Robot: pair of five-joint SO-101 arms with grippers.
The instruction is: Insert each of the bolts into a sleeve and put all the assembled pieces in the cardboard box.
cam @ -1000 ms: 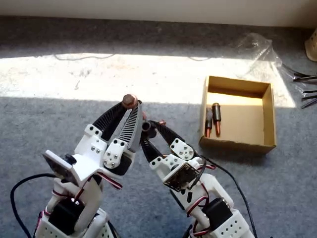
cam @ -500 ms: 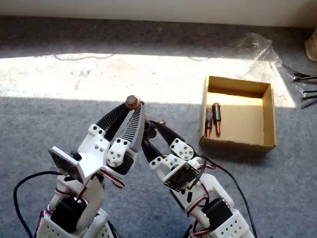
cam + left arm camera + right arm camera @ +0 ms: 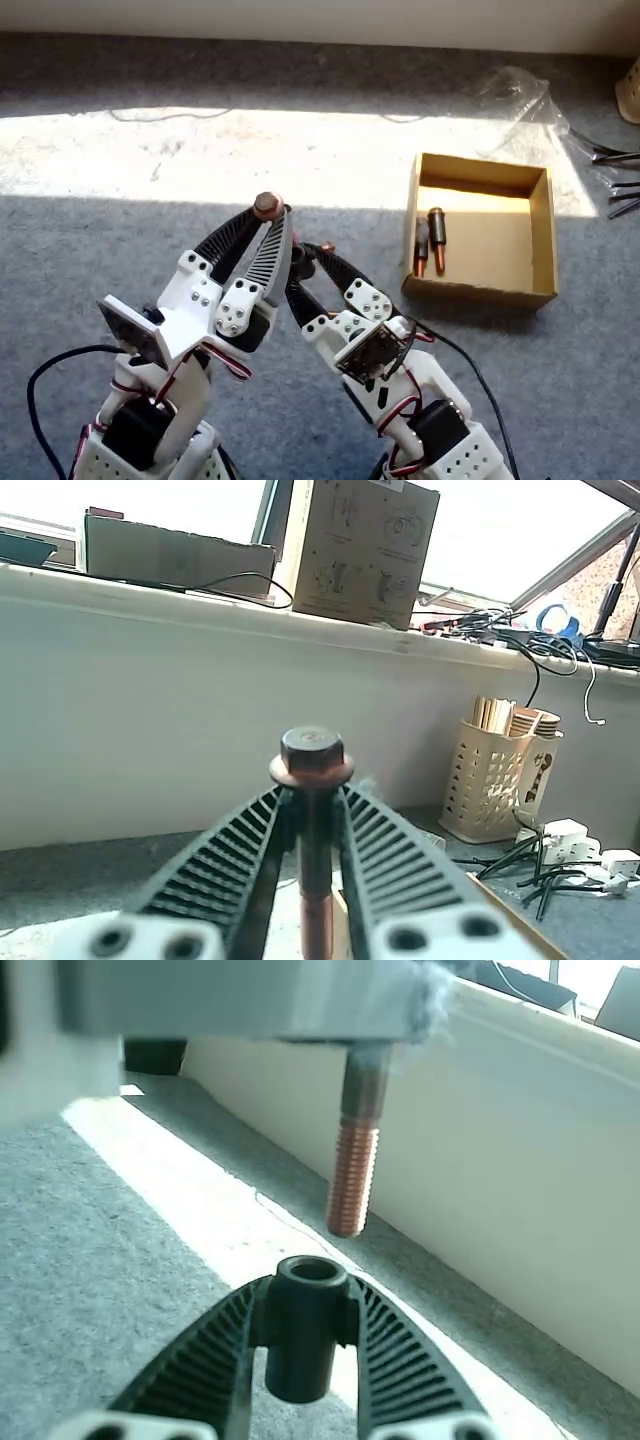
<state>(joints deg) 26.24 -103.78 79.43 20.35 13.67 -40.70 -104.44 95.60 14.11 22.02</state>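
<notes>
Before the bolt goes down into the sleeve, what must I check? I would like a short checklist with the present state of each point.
1. Bolt held in the left gripper: ok, the fingers are shut on its shank under the head.
2. Threaded end points down: ok.
3. Sleeve held in the right gripper with its hole up: ok.
4. Bolt tip centred over the hole: cannot tell; the right wrist view shows it looking slightly off to one side.
5. Tip apart from the sleeve: ok, a gap shows.
6. Room in the cardboard box: ok, two assembled pieces lie by one wall.
</notes>
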